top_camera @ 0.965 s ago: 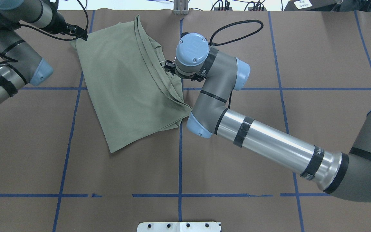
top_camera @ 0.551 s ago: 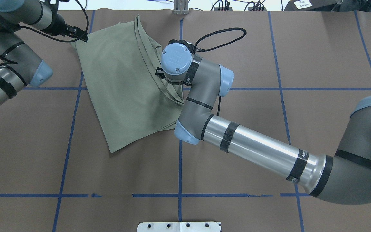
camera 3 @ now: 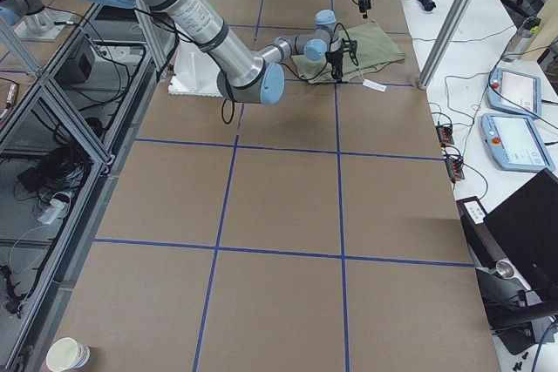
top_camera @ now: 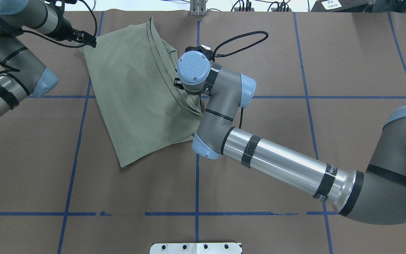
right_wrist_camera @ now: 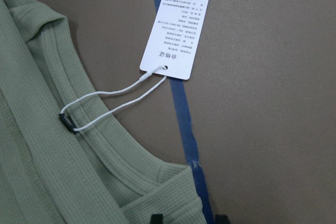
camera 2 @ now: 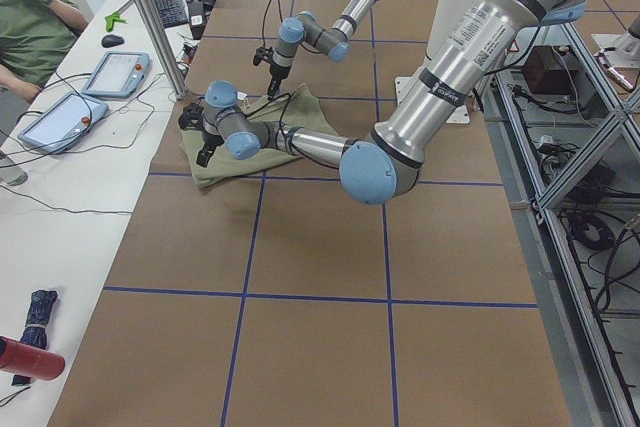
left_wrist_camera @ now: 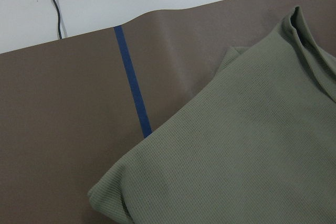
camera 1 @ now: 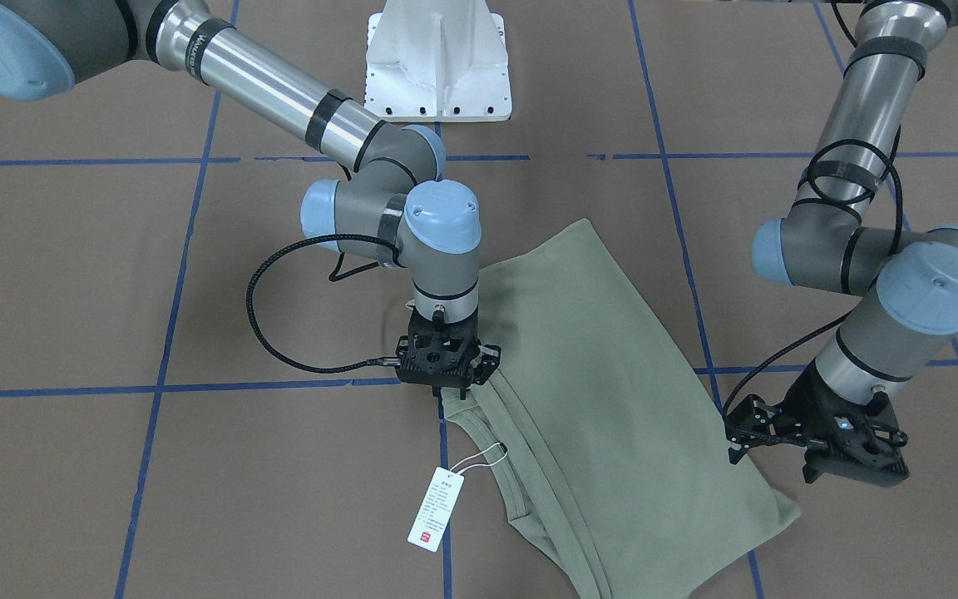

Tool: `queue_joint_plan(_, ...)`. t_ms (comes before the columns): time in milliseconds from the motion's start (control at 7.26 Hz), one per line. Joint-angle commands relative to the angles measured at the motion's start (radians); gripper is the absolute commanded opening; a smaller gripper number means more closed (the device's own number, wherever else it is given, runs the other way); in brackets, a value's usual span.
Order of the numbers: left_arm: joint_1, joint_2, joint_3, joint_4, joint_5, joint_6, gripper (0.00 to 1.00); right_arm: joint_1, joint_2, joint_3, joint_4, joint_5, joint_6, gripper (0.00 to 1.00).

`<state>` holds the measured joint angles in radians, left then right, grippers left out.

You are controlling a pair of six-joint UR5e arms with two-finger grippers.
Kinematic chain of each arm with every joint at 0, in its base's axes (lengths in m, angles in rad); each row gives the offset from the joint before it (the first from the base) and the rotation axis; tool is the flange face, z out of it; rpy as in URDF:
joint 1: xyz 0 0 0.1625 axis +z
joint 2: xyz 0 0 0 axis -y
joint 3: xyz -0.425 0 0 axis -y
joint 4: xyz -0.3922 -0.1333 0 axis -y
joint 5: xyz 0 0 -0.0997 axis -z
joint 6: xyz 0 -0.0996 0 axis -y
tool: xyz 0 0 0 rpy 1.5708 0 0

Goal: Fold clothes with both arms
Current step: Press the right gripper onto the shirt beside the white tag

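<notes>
The clothes [top_camera: 136,95] are one sage-green knit shirt, folded into a slanted rectangle flat on the brown table, also in the front view [camera 1: 612,399]. Its white hang tag [camera 1: 437,507] lies on the table beside the ribbed neck [right_wrist_camera: 100,150]. My right gripper [camera 1: 450,395] points straight down at the shirt's neck-side edge. Its fingertips [right_wrist_camera: 156,217] stand apart with the fold edge between them, and it is partly open. My left gripper [camera 1: 853,476] hovers just above the far corner [left_wrist_camera: 110,198] of the shirt. It holds nothing, and no fingers show in its wrist view.
The white pedestal base [camera 1: 437,62] stands at the robot's side of the table. Blue tape lines [top_camera: 197,183] grid the brown surface. Past the table's far edge are a person [camera 2: 30,27], tablets [camera 2: 115,72] and an upright post [camera 3: 453,23].
My right arm lowered its gripper onto the shirt's edge and partly closed it. The left arm and the shirt barely moved.
</notes>
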<state>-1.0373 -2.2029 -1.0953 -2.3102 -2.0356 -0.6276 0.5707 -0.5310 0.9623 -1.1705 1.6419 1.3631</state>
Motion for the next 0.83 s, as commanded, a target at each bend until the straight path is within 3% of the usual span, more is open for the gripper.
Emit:
queue_joint_plan(0, 0.0, 0.002, 0.0, 0.0, 0.0, 0.0, 1.0, 0.0, -0.001, -0.001, -0.001, -0.001, -0.015, 0.45)
queue_joint_plan(138, 0.0, 0.003, 0.0, 0.0, 0.0, 0.0, 1.0, 0.0, 0.0, -0.001, -0.001, -0.001, -0.015, 0.43)
queue_joint_plan(276, 0.0, 0.003, 0.0, 0.0, 0.0, 0.0, 1.0, 0.0, 0.0, -0.001, -0.001, -0.001, -0.015, 0.1)
queue_joint_plan(413, 0.0, 0.003, 0.0, 0.0, 0.0, 0.0, 1.0, 0.0, 0.002, -0.001, -0.001, -0.001, -0.015, 0.0)
queue_joint_plan(689, 0.0, 0.003, 0.0, 0.0, 0.0, 0.0, 1.0, 0.003, 0.008, 0.003, -0.001, -0.001, -0.025, 0.0)
